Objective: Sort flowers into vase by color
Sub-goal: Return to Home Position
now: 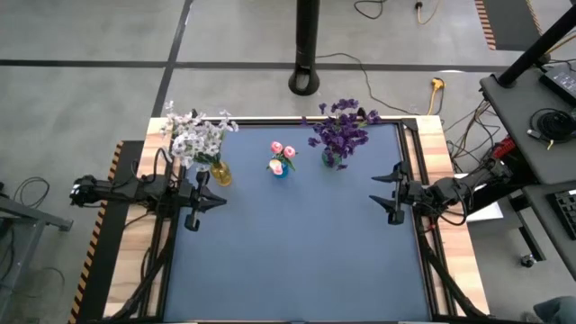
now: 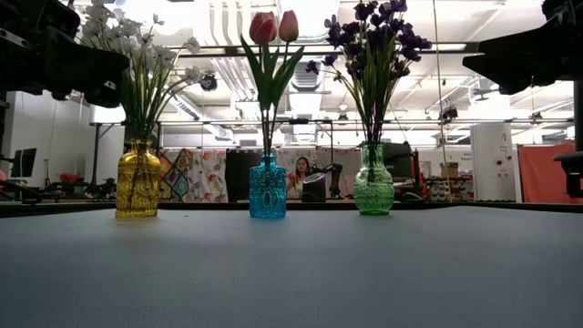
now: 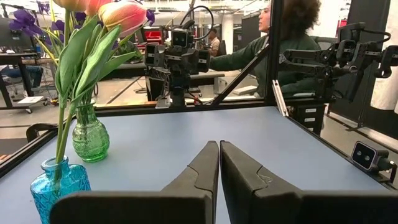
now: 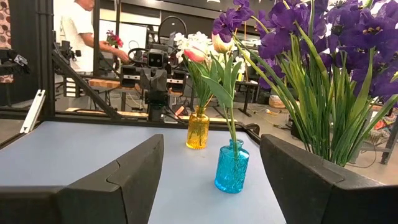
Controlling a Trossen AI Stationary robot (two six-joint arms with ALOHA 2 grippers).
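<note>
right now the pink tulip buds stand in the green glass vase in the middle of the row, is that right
Not quite: the pink tulip buds stand in the blue glass vase, the middle one; the green glass vase holds dark purple blooms. The low view shows it.

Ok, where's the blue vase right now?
In the high view the blue vase stands mid-row, between the yellow vase on the left-arm side and the green vase.
</note>
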